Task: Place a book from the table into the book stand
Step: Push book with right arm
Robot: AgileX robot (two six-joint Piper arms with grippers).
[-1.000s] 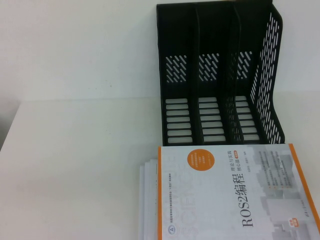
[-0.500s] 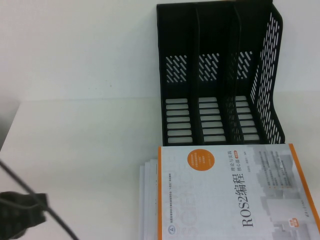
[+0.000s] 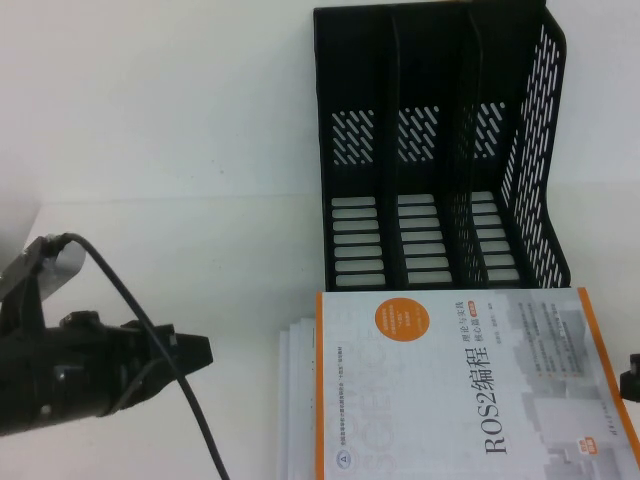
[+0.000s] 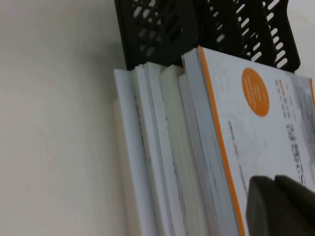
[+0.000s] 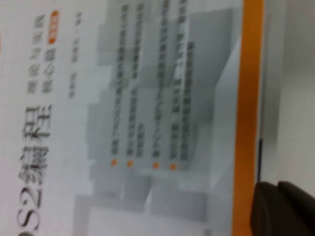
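Note:
The book, white and pale grey with an orange band, an orange circle and "ROS2" on its cover, lies flat on top of a stack on the white table, just in front of the black book stand. The stand's three compartments hold nothing. My left gripper is shut and hovers left of the stack, pointing at it. In the left wrist view the shut left gripper shows over the book, with the book stand behind. My right gripper, shut, is at the book's right edge; its wrist view shows it beside the book's orange band.
Under the top book lie several more books with white page edges, fanned out toward the left; their edges also show in the left wrist view. A black cable loops over the left arm. Bare table stretches to the left and far side.
The left arm has come into view from the lower left and swung down and right toward the stack. The right gripper's tip has appeared at the right edge. The books have not moved.

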